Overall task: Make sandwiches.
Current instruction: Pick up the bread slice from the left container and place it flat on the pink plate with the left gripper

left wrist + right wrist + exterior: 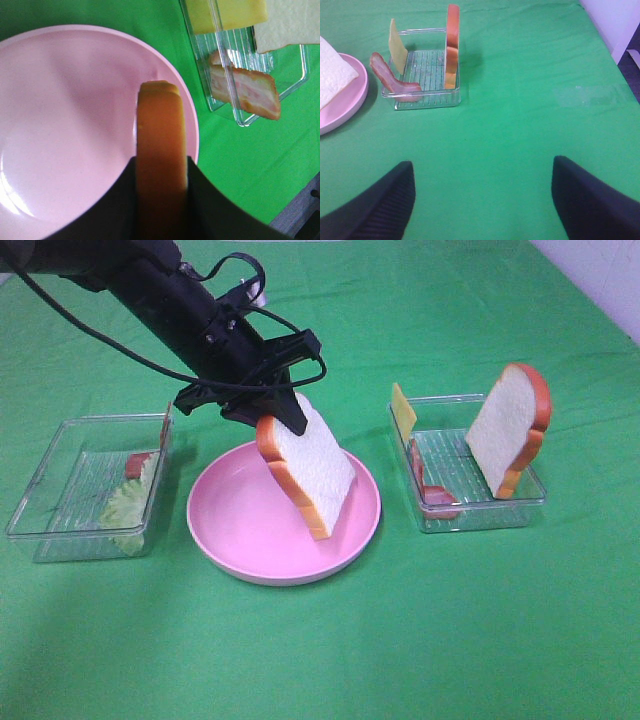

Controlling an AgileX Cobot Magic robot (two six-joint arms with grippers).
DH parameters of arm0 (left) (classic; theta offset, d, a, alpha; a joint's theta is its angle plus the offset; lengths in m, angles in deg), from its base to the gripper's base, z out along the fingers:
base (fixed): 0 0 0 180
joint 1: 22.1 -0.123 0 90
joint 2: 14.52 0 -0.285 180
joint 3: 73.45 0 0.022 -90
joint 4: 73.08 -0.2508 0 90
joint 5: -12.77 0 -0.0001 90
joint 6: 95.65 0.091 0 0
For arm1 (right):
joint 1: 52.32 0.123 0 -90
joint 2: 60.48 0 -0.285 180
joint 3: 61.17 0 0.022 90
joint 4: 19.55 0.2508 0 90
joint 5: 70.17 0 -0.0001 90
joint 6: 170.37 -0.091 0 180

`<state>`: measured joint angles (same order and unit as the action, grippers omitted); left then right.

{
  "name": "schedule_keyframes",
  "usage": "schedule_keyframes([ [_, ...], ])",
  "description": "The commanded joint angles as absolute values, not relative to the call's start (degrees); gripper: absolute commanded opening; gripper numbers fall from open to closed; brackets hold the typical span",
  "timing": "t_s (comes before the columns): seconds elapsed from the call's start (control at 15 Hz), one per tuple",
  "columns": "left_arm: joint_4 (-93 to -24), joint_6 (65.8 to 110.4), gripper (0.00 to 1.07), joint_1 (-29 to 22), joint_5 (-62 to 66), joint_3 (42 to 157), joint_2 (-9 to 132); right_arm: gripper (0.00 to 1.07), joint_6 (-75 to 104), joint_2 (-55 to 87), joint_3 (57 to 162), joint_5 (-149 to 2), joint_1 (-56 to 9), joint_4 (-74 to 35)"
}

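My left gripper point(285, 418) is shut on a white bread slice point(308, 473) with an orange-brown crust and holds it tilted over the round pink plate point(235, 535). The left wrist view shows the crust edge point(161, 150) between the fingers above the plate point(65, 125). A second bread slice point(508, 428) stands on edge in the right clear tray point(480, 515) with a yellow cheese square point(403, 410) and a bacon strip point(437, 498). Lettuce point(128, 505) and bacon point(138, 462) lie in the left tray point(40, 530). My right gripper point(482, 200) is open above bare cloth, outside the exterior high view.
A green cloth point(450, 640) covers the table. Its pale edge point(600, 280) shows at the far right. In the right wrist view the right tray point(427, 97) lies ahead of the gripper and the plate rim point(350, 107) beside it.
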<state>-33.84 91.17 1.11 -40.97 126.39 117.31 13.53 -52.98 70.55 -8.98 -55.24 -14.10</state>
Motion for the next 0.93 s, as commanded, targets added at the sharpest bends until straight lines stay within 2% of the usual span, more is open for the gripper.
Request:
schedule_keyframes([
  [0.07,-33.09,89.74,0.03,1.74,-40.91,126.27,118.63,0.72,14.16,-53.44,70.72,-9.67,-55.59,-14.33],
  [0.33,-33.09,89.74,0.03,2.42,-40.85,126.27,119.89,0.72,14.16,-53.44,70.72,-9.67,-55.59,-14.33],
  [0.4,-33.09,88.76,0.07,2.42,-40.85,126.27,119.89,0.72,14.16,-53.44,70.72,-9.67,-55.59,-14.33],
  [0.47,-33.38,88.19,0.24,2.42,-40.85,126.27,119.89,0.72,14.16,-53.44,70.72,-9.67,-55.59,-14.33],
  [0.53,-33.38,88.19,0.28,2.42,-40.97,126.27,119.89,0.72,14.16,-53.44,70.72,-9.67,-55.59,-14.33],
  [0.6,-33.38,88.19,0.42,2.42,-41.48,126.27,119.89,0.72,14.16,-53.44,70.72,-9.67,-55.59,-14.33],
  [0.67,-33.72,88.19,0.51,2.42,-42.23,126.27,119.89,0.72,14.16,-53.44,70.72,-9.67,-55.59,-14.33],
  [0.73,-35.33,87.62,0.57,2.42,-42.57,126.27,119.89,0.72,14.16,-53.44,70.72,-9.67,-55.59,-14.33],
  [0.93,-40.94,84.92,0.59,2.42,-43.78,126.27,119.83,0.72,14.16,-53.44,70.72,-9.67,-55.59,-14.33],
])
